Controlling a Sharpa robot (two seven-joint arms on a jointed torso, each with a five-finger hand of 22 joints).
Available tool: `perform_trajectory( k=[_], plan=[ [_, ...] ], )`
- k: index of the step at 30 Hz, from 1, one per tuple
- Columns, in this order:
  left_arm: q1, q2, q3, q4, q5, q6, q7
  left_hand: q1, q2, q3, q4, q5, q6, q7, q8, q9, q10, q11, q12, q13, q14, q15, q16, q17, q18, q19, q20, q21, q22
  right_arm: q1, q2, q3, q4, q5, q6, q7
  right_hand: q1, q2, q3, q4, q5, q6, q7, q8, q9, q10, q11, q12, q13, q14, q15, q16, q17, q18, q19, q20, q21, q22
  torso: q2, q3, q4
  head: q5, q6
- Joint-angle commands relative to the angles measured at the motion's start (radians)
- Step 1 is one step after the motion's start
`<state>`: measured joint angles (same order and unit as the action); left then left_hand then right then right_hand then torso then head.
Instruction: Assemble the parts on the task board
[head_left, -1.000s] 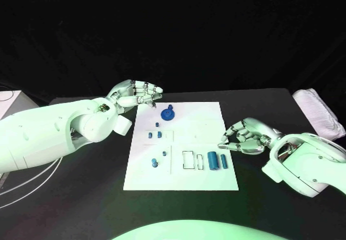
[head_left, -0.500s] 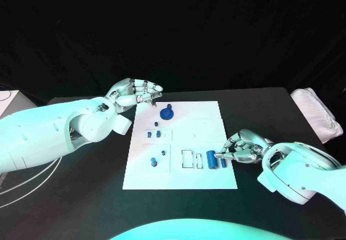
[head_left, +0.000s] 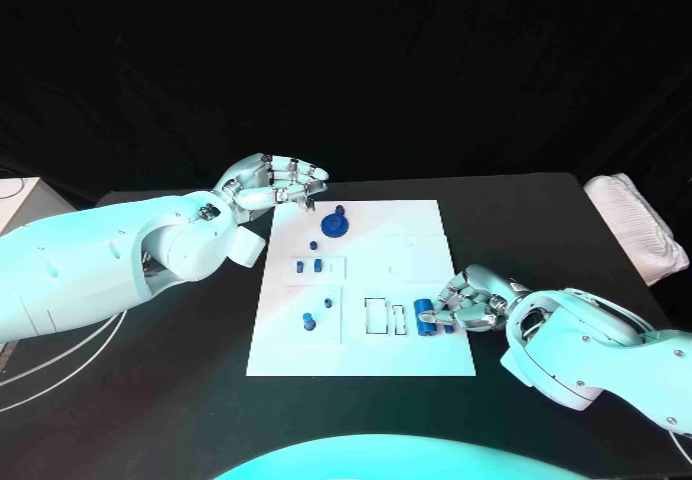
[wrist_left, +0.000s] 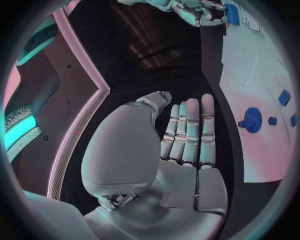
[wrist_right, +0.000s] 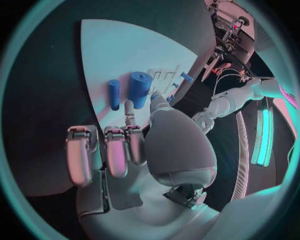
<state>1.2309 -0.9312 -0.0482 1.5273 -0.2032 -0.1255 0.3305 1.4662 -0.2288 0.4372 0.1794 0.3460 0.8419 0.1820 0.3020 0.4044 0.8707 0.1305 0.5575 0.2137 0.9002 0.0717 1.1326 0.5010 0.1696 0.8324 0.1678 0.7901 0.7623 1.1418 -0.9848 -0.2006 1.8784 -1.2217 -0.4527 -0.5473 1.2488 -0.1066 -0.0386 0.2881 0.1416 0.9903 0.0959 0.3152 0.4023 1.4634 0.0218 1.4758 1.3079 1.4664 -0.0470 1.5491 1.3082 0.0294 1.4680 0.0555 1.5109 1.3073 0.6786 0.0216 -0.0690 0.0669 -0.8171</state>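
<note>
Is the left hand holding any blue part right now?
No. The left hand shows an empty palm with straight fingers, beside the task board.

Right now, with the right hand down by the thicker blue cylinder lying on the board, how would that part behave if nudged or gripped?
The thicker blue cylinder lies on its side on the task board, so a nudge would probably roll it. It looks rigid and smooth, perhaps slippery. The right hand seems wide enough to grip it.

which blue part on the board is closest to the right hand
The thicker blue cylinder near the board's right edge, beside the thin cylinder; the right hand's fingers hover right at it.
</note>
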Motion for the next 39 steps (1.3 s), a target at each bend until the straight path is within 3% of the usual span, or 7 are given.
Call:
perform_trajectory(
  k=[1,18,25,31,39],
  plan=[
    [0.0,0.001,0.001,0.004,0.002,0.015,0.012,-0.003,0.0,-0.004,0.001,0.005,0.005,0.001,0.002,-0.002,0.008,-0.002,0.006,0.002,-0.005,-0.003,-0.005,-0.002,0.01,-0.008,0.001,-0.004,-0.002,-0.005,0.012,0.0,-0.006,-0.063,0.015,-0.02,-0.005,-0.002,-0.008,0.001,0.005,0.007,0.0,0.007,0.001,0.019,-0.004,0.0,0.12,0.094,-0.005,0.005,0.212,-0.02,0.095,-0.008,0.006,0.251,0.0,0.0018,-0.0007,0.002,-0.002],
    [0.0,-0.002,0.001,0.006,0.005,0.023,0.002,-0.004,0.001,-0.004,0.002,0.004,0.005,0.002,0.002,-0.002,0.007,-0.001,0.006,0.001,-0.005,-0.003,-0.004,-0.002,0.011,-0.008,0.001,-0.006,-0.002,-0.027,0.075,-0.001,-0.062,-0.139,0.092,-0.084,0.004,-0.003,-0.021,-0.001,0.008,0.008,-0.001,0.011,0.001,0.019,-0.004,-0.002,0.121,0.095,-0.005,0.007,0.218,-0.022,0.096,-0.009,0.015,0.253,0.001,-0.0001,0.0019,0.004,-0.007],
    [0.0,-0.005,0.001,0.007,0.003,0.022,-0.005,-0.005,0.001,-0.004,0.003,0.004,0.006,0.002,0.002,-0.002,0.007,-0.001,0.006,0.001,-0.005,-0.003,-0.004,-0.002,0.011,-0.008,0.002,-0.007,-0.003,-0.032,0.086,-0.001,-0.066,-0.145,0.101,-0.093,0.031,-0.001,-0.028,-0.003,0.024,0.009,-0.001,0.015,0.0,0.02,-0.005,-0.003,0.125,0.095,-0.006,0.008,0.221,-0.022,0.097,-0.009,0.019,0.254,-0.001,-0.0016,-0.0002,0.005,-0.007],
    [0.0,-0.005,0.001,0.008,0.003,0.023,-0.008,-0.005,0.001,-0.004,0.003,0.004,0.006,0.002,0.002,-0.002,0.007,-0.001,0.006,0.001,-0.005,-0.003,-0.004,-0.002,0.011,-0.008,0.002,-0.007,-0.003,-0.035,0.089,-0.001,-0.062,-0.129,0.071,-0.087,0.048,0.013,-0.039,0.001,0.103,0.012,-0.003,0.021,-0.004,0.024,-0.007,-0.004,0.134,0.096,-0.007,0.009,0.225,-0.024,0.098,-0.009,0.029,0.256,-0.001,-0.0002,-0.0002,0.006,-0.006],
    [0.0,-0.005,0.001,0.007,0.003,0.024,-0.011,-0.006,0.003,-0.004,0.004,0.004,0.006,0.002,0.002,-0.002,0.006,-0.001,0.006,0.001,-0.005,-0.003,-0.004,-0.002,0.011,-0.008,0.002,-0.008,-0.003,-0.035,0.084,-0.001,-0.048,-0.074,-0.035,-0.047,0.045,0.031,-0.042,0.002,0.141,0.035,-0.011,0.035,-0.004,0.032,-0.013,0.001,0.146,0.099,-0.012,0.013,0.237,-0.028,0.101,-0.012,0.05,0.261,0.0,0.0,-0.0001,0.008,-0.004]
  ],
)
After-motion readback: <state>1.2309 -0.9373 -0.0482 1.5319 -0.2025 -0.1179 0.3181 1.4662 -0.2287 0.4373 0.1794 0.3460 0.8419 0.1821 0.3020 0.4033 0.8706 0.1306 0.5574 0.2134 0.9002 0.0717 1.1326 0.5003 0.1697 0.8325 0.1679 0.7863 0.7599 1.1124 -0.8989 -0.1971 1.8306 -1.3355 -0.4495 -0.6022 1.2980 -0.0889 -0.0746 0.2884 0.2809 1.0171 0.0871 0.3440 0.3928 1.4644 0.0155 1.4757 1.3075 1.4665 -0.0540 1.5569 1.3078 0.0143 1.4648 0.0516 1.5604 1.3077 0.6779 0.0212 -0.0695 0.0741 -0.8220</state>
